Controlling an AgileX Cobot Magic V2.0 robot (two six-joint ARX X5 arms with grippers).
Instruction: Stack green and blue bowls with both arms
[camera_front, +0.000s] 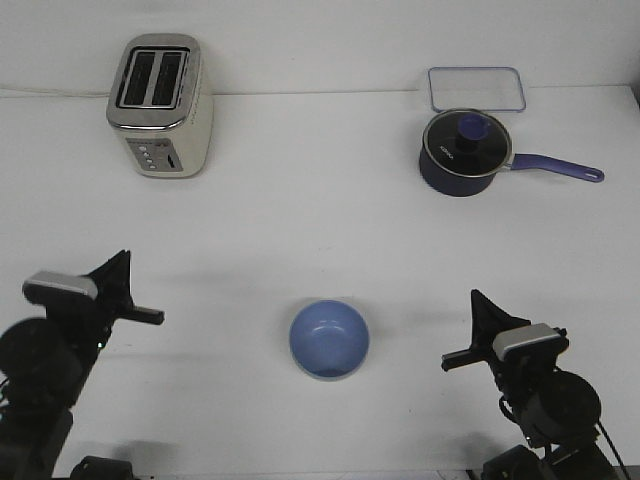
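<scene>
Both jaws hold nothing, open or shut I cannot tell, so whichever arm goes first should approach the blue bowl (329, 339) at lower centre from above; no green bowl shows

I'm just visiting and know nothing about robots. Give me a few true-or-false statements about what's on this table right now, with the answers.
1. The periwinkle blue round bowl sits on the white table between the two black arms. True.
2. The left gripper is holding the blue bowl. False: it is apart from the bowl, holding nothing.
3. The dark navy saucepan has its lid on and a purple handle. True.
4. The silver and cream two-slot toaster stands right beside the saucepan. False: the toaster is at the far left, the saucepan at the far right.
5. The right gripper touches the bowl. False: bare table lies between them.
6. The bowl's green rim suggests the bowls are nested. False: the bowl's rim is blue, and no green shows.
</scene>
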